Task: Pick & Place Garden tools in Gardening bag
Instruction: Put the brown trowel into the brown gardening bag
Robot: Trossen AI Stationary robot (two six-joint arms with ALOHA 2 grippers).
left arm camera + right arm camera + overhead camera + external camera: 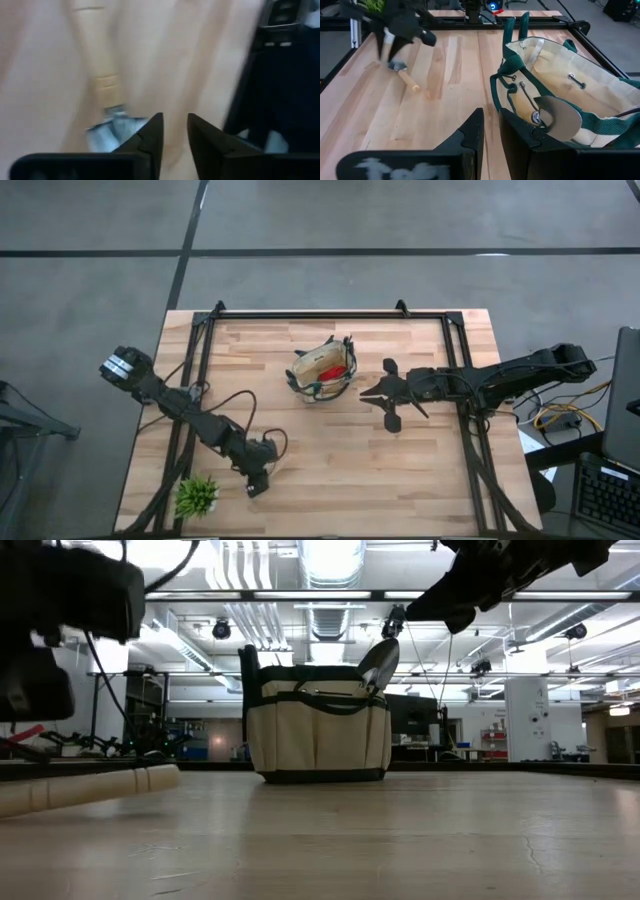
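The tan gardening bag (322, 370) with dark green trim stands upright at the table's far middle. A red item (337, 370) shows inside it, and a silver trowel blade (559, 117) sticks up out of it (380, 664). A second trowel with a wooden handle (97, 55) and a silver blade (112, 132) lies flat on the table near the front left. My left gripper (256, 478) hovers just over its blade end with its fingers close together and nothing between them. My right gripper (368, 392) is shut and empty, raised just right of the bag.
A spiky green plant (197, 495) stands at the front left corner, close to my left gripper. A dark frame rail (320, 315) runs along the table's far edge and sides. Bare wood lies between the bag and the front edge.
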